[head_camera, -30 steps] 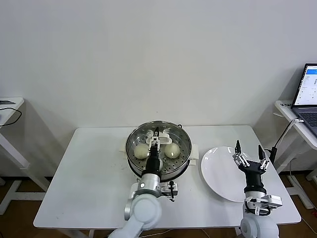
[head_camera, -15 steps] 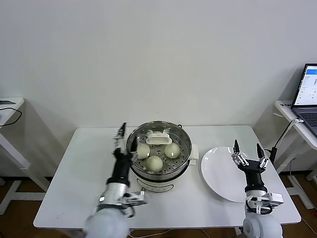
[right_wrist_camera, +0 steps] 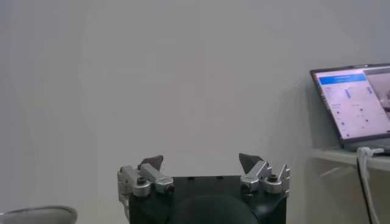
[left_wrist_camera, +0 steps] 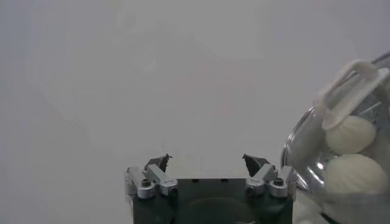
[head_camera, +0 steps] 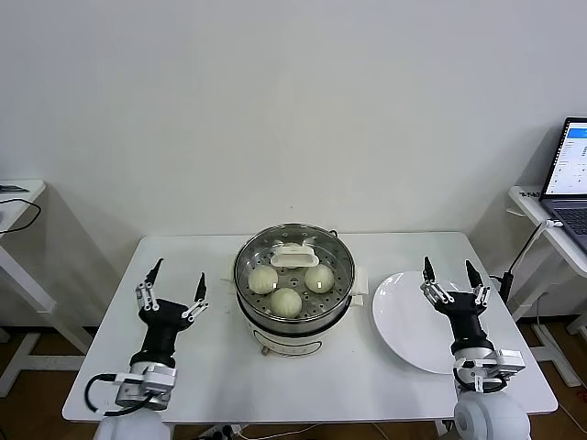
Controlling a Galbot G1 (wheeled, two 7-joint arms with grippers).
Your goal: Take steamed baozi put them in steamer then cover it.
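The steel steamer (head_camera: 293,316) stands mid-table on its white base, with the glass cover (head_camera: 316,246) resting on it, white handle (head_camera: 293,256) on top. Three baozi (head_camera: 286,301) show through the glass. The left wrist view shows the cover's handle (left_wrist_camera: 353,85) and baozi (left_wrist_camera: 350,173) beside it. My left gripper (head_camera: 171,287) is open and empty, raised over the table left of the steamer, and shows in its wrist view (left_wrist_camera: 207,161). My right gripper (head_camera: 452,278) is open and empty above the white plate, and shows in its wrist view (right_wrist_camera: 201,161).
An empty flat white plate (head_camera: 404,330) lies right of the steamer. A laptop (head_camera: 567,174) stands on a side table at far right. Another side table with a cable (head_camera: 18,197) stands at far left.
My left gripper has let go of the cover's handle, leaving the cover on the steamer, and has swung left and back to the table's left side. The right gripper has barely moved.
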